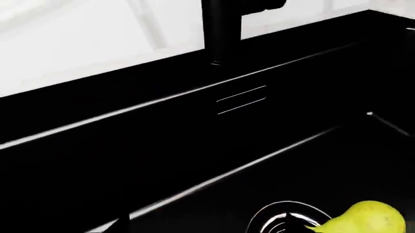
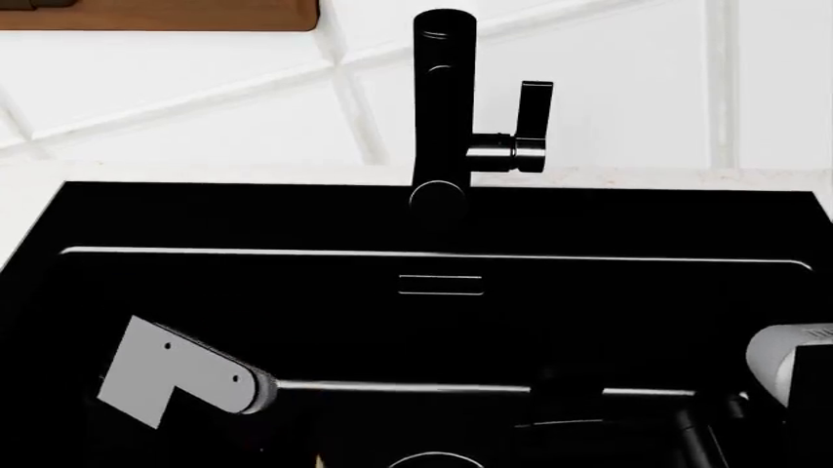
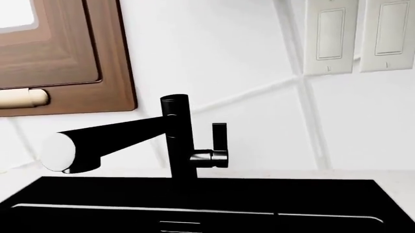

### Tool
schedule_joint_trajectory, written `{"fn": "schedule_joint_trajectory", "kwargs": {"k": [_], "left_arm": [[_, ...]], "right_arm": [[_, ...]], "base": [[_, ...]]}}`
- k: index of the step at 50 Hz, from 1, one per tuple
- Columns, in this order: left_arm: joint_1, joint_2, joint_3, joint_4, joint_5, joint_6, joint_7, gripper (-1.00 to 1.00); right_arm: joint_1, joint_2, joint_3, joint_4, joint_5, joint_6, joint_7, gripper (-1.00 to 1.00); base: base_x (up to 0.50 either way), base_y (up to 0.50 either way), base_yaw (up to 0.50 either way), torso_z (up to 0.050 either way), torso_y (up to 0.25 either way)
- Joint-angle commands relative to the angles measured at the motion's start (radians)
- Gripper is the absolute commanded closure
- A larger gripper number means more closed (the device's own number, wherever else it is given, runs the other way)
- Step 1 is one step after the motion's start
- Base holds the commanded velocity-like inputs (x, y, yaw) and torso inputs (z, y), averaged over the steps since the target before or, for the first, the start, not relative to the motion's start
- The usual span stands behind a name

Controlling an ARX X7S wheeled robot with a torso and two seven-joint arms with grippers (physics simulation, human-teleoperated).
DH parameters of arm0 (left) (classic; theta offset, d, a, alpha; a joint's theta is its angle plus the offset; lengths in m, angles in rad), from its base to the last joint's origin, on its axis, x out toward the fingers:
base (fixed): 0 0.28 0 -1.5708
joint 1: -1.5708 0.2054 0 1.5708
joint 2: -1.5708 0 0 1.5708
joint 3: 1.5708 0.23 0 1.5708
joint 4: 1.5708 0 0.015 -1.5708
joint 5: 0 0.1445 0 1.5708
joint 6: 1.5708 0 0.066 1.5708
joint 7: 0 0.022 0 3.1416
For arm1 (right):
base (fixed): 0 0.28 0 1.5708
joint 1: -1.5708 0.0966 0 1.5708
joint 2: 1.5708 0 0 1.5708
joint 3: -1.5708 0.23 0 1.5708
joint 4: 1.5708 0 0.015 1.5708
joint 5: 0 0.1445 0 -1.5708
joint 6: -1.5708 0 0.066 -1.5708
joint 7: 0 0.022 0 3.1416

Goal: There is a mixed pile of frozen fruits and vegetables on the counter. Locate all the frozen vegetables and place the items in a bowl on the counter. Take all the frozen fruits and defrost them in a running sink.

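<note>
The glossy black sink (image 2: 260, 292) fills the head view, with its tall black tap (image 2: 443, 107) and side lever (image 2: 535, 105) at the back. In the left wrist view a yellow pear (image 1: 366, 219) lies on the sink floor beside the round drain (image 1: 279, 219). My left gripper (image 1: 206, 222) hangs low in the basin. Its dark fingertips (image 1: 123, 223) show faintly, wide apart, with nothing between them. My right gripper (image 2: 612, 421) is a dark shape over the basin's right side, and its jaws are not readable. The bowl, the pile and the vegetables are out of view.
A narrow strip of white counter (image 2: 651, 177) runs behind the sink, below a white tiled wall. The spout (image 3: 68, 151) swings out over the basin, with no water visible. A brown window frame (image 3: 65, 58) and wall switches (image 3: 331, 34) sit above.
</note>
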Motion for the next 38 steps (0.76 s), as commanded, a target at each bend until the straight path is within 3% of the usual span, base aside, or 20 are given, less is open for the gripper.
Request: {"fn": "schedule_joint_trajectory", "kwargs": {"k": [1, 9, 22, 32, 38], "left_arm": [[-0.058, -0.006, -0.166, 0.285, -0.187, -0.102, -0.165, -1.0], [-0.067, -0.054, -0.289, 0.402, -0.323, -0.097, -0.274, -1.0], [0.031, -0.124, -0.376, 0.509, -0.357, -0.038, -0.32, -1.0], [0.194, -0.163, -0.419, 0.509, -0.253, 0.055, -0.251, -1.0], [0.21, -0.171, -0.422, 0.469, -0.197, 0.082, -0.214, -1.0]], "right_arm": [[0.002, -0.007, -0.007, 0.007, -0.014, 0.0, -0.002, -1.0], [0.016, -0.014, -0.011, 0.001, -0.025, 0.007, 0.027, -1.0], [0.048, -0.013, -0.04, -0.012, -0.051, 0.044, 0.051, -1.0], [0.053, -0.004, -0.055, -0.025, -0.093, 0.069, 0.079, -1.0], [0.083, -0.025, -0.086, -0.007, -0.125, 0.088, 0.064, -1.0]], "base": [[0.0, 0.0, 0.0, 0.0, 0.0], [0.0, 0.0, 0.0, 0.0, 0.0], [0.0, 0.0, 0.0, 0.0, 0.0], [0.0, 0.0, 0.0, 0.0, 0.0], [0.0, 0.0, 0.0, 0.0, 0.0]]}}
